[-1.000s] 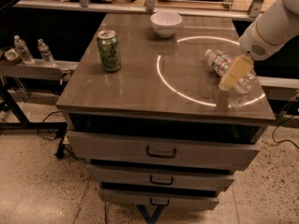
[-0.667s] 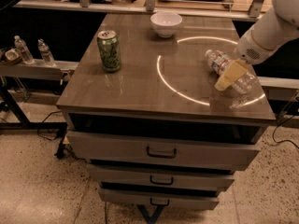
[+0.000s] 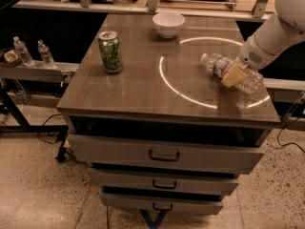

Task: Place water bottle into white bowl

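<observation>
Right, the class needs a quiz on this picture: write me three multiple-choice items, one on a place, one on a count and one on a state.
1. Where is the white bowl?
A. at the far edge of the table
B. on the floor
C. on a side shelf

2. How many drawer handles show?
A. one
B. three
C. five

3. How is the water bottle placed?
A. upright
B. inside the bowl
C. lying on its side

Answers:
1 A: the bowl sits at the back of the table.
2 B: three handles show, one under another.
3 C: the bottle lies on the right part of the table, with the gripper at its middle.
</observation>
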Controlling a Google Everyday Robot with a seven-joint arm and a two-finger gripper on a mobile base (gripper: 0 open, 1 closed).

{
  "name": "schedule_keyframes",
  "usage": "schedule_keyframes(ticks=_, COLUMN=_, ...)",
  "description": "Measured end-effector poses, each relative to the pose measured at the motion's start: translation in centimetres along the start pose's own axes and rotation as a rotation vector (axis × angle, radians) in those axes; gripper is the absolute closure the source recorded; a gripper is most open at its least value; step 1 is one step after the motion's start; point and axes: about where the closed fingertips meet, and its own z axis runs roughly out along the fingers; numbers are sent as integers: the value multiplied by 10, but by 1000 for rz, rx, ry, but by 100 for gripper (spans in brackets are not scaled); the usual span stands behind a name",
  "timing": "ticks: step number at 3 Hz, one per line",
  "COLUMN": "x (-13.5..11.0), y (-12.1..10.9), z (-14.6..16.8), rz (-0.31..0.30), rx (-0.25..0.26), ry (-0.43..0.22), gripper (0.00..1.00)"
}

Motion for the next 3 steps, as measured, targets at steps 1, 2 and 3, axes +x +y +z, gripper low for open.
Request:
schedule_keyframes(ticks=1, x=-25, y=10, z=-33, rz=-35, rx=-8, ry=-71, gripper=94)
schedule_keyframes(ticks=2, x=-51, y=18, z=-66, rz=-93, rx=12, ry=-137, gripper=100)
schedule_keyframes(ticks=3, x=-54, y=16, z=-64, rz=-95, rx=15, ry=-139, gripper=100)
